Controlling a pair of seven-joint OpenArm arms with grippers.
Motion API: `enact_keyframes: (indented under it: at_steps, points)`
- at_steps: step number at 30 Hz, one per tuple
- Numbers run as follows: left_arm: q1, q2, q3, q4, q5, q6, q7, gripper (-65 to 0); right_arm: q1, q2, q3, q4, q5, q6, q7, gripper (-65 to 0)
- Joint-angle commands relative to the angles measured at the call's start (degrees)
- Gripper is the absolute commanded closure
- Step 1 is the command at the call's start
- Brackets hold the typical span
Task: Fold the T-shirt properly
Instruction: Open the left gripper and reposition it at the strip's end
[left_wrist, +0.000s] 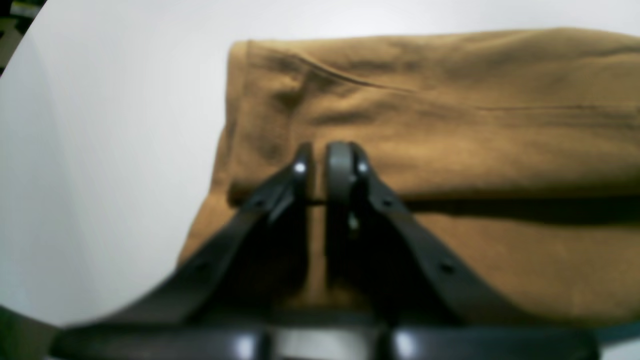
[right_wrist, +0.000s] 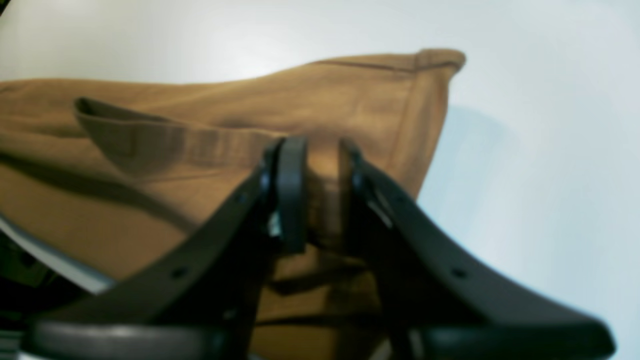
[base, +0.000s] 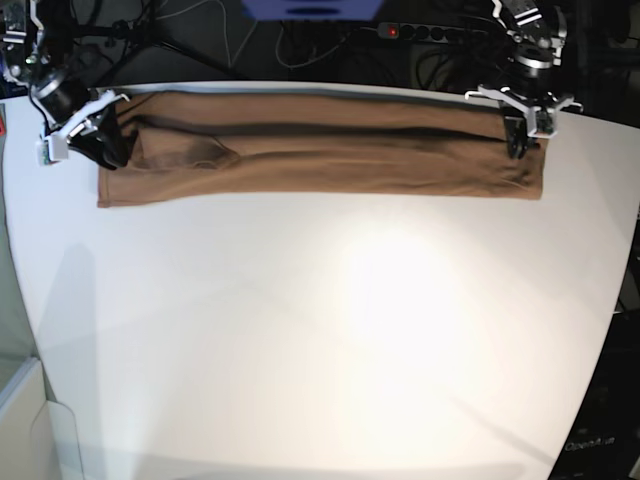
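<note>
The plain tan-brown cotton T-shirt (base: 330, 160) lies at the far edge of the white tabletop (base: 330, 340), at twelve o'clock from where I stand, stretched into a long narrow band running from nine o'clock to three o'clock. It already appears doubled lengthwise: a dark fold line runs along its upper part, and a short sleeve (base: 185, 152) shows near the nine o'clock end.

The left gripper (left_wrist: 320, 167), a black two-fingered clamp, sits at the three o'clock end of the band. Its jaws stand nearly together with only a thin strip of tan between them — it appears to pinch the upper fold of the cloth near the hemmed end. The right gripper (right_wrist: 315, 190), of the same make, sits at the nine o'clock end; a pinch of cloth fills the gap between its fingers, so it is clamped on the shirt beside the sleeve hem.

Judgement: the step in hand is a lengthwise fold, both ends held at once and the cloth kept taut between them. The wrist views are blurred, so how many layers each clamp holds cannot be told. The next move calls for both arms travelling together toward six o'clock at matched pace — uneven travel would likely skew the fold or wrinkle the middle.
</note>
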Motion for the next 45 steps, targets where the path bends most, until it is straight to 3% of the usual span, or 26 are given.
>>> enact_keyframes:
  at_steps: [1, 6, 14, 22, 29, 32, 41, 45]
  points:
    - [-0.4, 0.8, 0.0, -0.6, 3.8, 0.1, 3.8, -2.6, -0.3, 1.0, 0.5, 0.7, 0.9, 0.2, 1.5, -9.4]
    - [-2.4, 2.1, -0.1, -0.8, 5.6, 0.1, 4.1, -2.6, 1.5, 1.0, 0.5, -3.1, 0.9, 0.2, -0.1, -9.6]
    - [-7.7, 2.1, 0.4, -0.2, 5.6, 0.1, 14.6, -2.6, 10.0, 1.4, 0.4, -15.2, 0.7, 2.3, -0.5, -9.4]
    - [-11.9, 2.1, 0.5, -0.1, 6.7, 0.1, 20.3, -2.6, 19.8, 1.5, 0.5, -25.5, -10.5, 2.3, -0.5, -9.4]
    - [-11.7, 2.1, 0.5, 3.8, 6.9, 0.1, 20.4, -2.6, 26.4, 1.5, 0.5, -32.1, -14.7, 2.5, -0.5, -9.4]
    - [-11.1, 2.1, 0.5, 6.3, 4.1, 0.1, 20.7, -2.6, 28.3, 1.7, 0.5, -33.4, -16.2, 2.5, -0.5, -9.4]
    - [-7.0, 2.1, 5.6, 21.4, -8.2, 0.1, 36.6, -2.6, 30.9, 2.4, 0.4, -34.7, -16.2, 2.5, -2.6, -9.4]
    - [-7.1, 2.1, 5.8, 27.0, -10.1, 0.1, 43.3, -2.7, 30.9, 2.3, 0.4, -34.6, -16.2, 2.5, -2.6, -9.4]
